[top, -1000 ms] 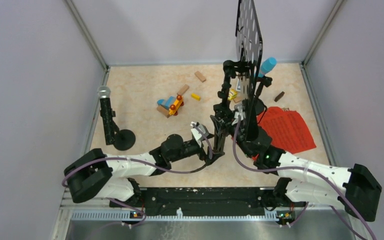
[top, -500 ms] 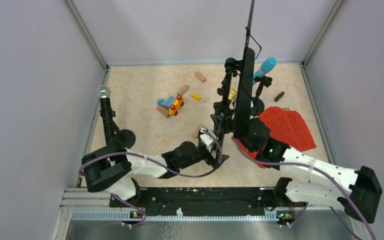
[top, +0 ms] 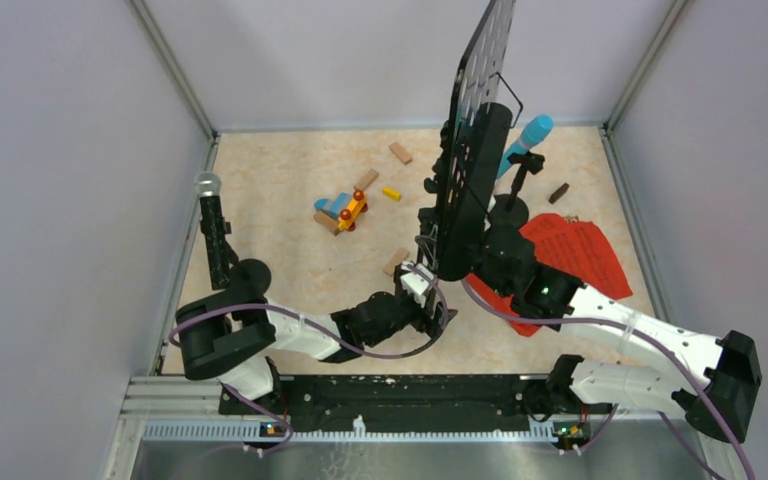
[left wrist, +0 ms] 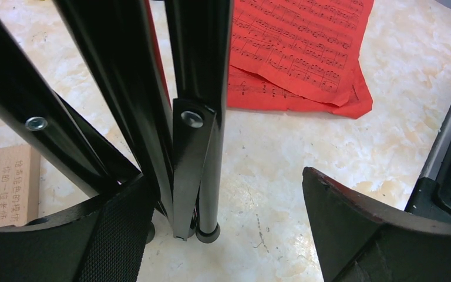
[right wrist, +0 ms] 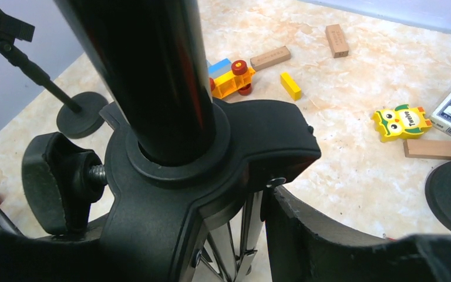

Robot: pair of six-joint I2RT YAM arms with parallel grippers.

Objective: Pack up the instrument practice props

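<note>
The music stand (top: 470, 180) stands on the table (top: 290, 250). Its hole-punched desk is raised high and tilted, and its tripod legs (left wrist: 194, 147) are drawn together with a rubber foot on the marbled top. The right gripper (top: 493, 255) is pressed onto the stand low on the post, just under the hub with the clamp knob (right wrist: 53, 176). One finger (right wrist: 329, 235) lies against the leg struts (the other is mostly hidden behind the hub). The left gripper (left wrist: 228, 188) sits at the foot of the stand with its jaws spread wide, pinching nothing. The folded legs stand between its fingers, close beside the one on the left of the wrist view; whether they touch it I cannot tell.

To the right of the stand the red sheet-music pages (top: 580, 255) lie flat on the table. Behind the stand on that same side, the blue microphone (top: 534, 132) sits tilted in its mic holder (top: 520, 170). Well to the left of the stand, the silver-headed microphone (top: 210, 200) sits in a second mic holder (top: 248, 272). Between that and the stand are a toy vehicle (top: 343, 208) and scattered wooden blocks (top: 401, 152), with one block (left wrist: 14, 185) just beside the legs
</note>
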